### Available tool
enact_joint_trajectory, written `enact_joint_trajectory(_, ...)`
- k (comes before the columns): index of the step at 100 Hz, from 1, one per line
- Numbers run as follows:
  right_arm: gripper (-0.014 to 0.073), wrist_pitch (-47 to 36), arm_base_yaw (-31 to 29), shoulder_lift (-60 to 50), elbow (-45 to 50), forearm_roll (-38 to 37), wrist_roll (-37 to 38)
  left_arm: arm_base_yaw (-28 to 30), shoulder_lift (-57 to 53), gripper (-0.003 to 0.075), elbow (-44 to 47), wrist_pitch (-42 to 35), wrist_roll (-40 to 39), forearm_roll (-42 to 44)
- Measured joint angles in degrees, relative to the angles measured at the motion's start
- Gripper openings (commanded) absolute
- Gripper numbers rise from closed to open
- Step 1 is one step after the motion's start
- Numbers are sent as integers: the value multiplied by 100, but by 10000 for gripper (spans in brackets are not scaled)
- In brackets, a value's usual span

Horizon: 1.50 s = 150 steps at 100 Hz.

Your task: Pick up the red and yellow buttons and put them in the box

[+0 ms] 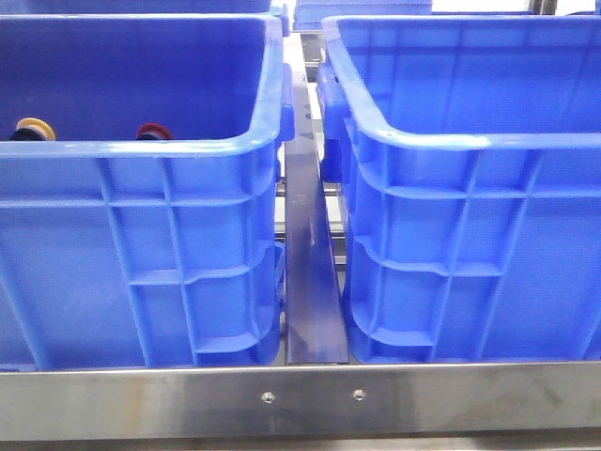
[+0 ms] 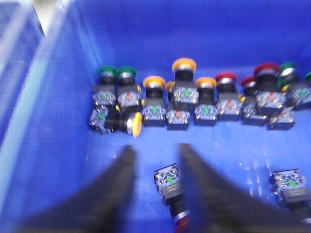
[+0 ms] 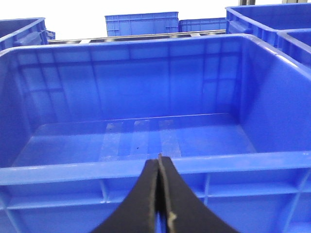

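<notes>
In the left wrist view my left gripper (image 2: 156, 151) is open high above the floor of the left blue crate (image 2: 43, 126). A button with a dark body (image 2: 169, 182) and a red cap lies on the floor below its fingers, untouched. Farther on stands a row of buttons, among them yellow caps (image 2: 184, 64) and red caps (image 2: 226, 77). One yellow button (image 2: 135, 124) lies on its side. The front view shows a yellow cap (image 1: 34, 129) and a red cap (image 1: 153, 131) over the left crate's rim. My right gripper (image 3: 159, 161) is shut and empty before the rim of the empty box (image 3: 146, 167), the right crate (image 1: 470, 141).
Green-capped buttons (image 2: 116, 73) stand at the row's end by the crate wall, and another dark button body (image 2: 291, 184) lies loose on the floor. A metal rail (image 1: 310, 282) runs between the two crates. More blue crates (image 3: 141, 23) stand behind.
</notes>
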Motion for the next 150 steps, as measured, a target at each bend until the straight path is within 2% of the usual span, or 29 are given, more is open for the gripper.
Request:
enact_joint_trajectory(4,-68,0,0,0,0,0,0,0,269,599,-172,13,0,-25)
enact_joint_trajectory(8,-68,0,0,0,0,0,0,0,576,622,-347,13,0,-73)
enact_joint_trajectory(31,-68,0,0,0,0,0,0,0,2200,619,-1373,177,0,-534)
enact_joint_trajectory(48,-68,0,0,0,0,0,0,0,3338,619,-2204,672,0,-594)
enact_joint_trajectory(74,-68,0,0,0,0,0,0,-79,4847,619,-3351,971,0,-682)
enact_joint_trajectory(106,-68,0,0,0,0,0,0,-208,6004,619,-4249,1115,0,-714)
enact_joint_trajectory(150,-68,0,0,0,0,0,0,-208,6599,619,-4337,1192,0,-714)
